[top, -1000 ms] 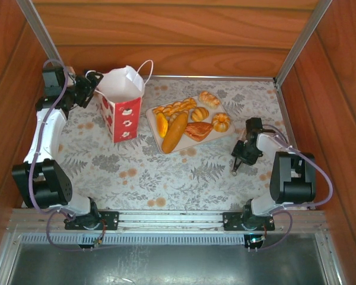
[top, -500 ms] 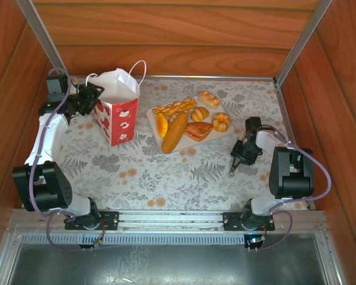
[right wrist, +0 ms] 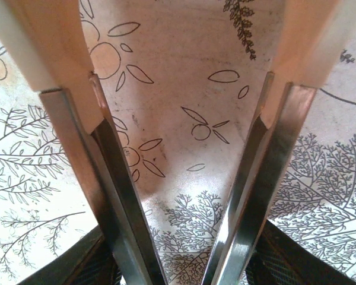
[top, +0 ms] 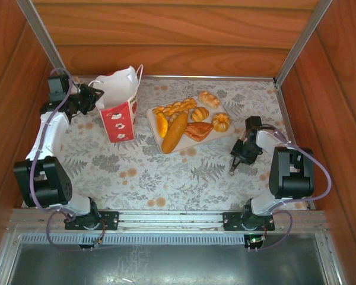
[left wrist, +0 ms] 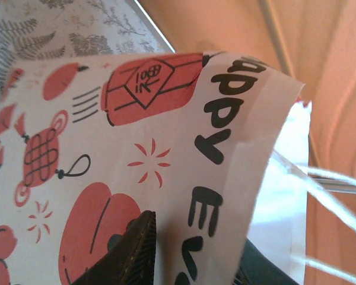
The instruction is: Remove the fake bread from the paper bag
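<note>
Floral tablecloth (top: 166, 178) — left gripper (top: 98, 97) pinches the left wall of the paper bag (top: 120, 116); right gripper (top: 237, 157), fingers apart, stands well off — empty.

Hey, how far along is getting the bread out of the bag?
Done: about seven pieces of fake bread lie on the tray. In hand: the left gripper pinches the wall of the paper bag; the right gripper hangs open, empty. Remaining: unclear, the bag's inside is hidden.
</note>
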Robot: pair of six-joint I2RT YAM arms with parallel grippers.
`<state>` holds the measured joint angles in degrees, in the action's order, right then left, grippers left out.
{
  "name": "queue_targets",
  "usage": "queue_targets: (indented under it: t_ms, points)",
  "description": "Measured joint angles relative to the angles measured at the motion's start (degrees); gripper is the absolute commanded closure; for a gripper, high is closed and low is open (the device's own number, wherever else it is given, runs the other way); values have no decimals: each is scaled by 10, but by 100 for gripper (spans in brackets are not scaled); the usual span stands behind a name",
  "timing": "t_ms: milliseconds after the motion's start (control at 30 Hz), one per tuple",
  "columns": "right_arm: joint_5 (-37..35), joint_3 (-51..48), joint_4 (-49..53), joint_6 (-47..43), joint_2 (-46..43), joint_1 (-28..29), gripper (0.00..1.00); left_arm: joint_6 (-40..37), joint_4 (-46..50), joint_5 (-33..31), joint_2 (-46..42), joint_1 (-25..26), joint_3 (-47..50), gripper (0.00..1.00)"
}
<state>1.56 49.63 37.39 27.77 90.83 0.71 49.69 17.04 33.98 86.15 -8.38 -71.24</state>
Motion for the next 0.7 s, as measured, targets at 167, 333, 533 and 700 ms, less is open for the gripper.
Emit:
queue_targets:
  t_ms: [167,333,533,700]
  points:
    - [0,5,3,0,0,0,47,21,-48,25,39,-3,-4,73]
    - [0,16,3,0,6,0,47,31,-70,46,97,-3,-43,74]
    - [0,20,3,0,13,0,47,30,-80,56,122,-2,-64,49]
    - [0,20,3,0,13,0,47,21,-67,51,104,-2,-49,17]
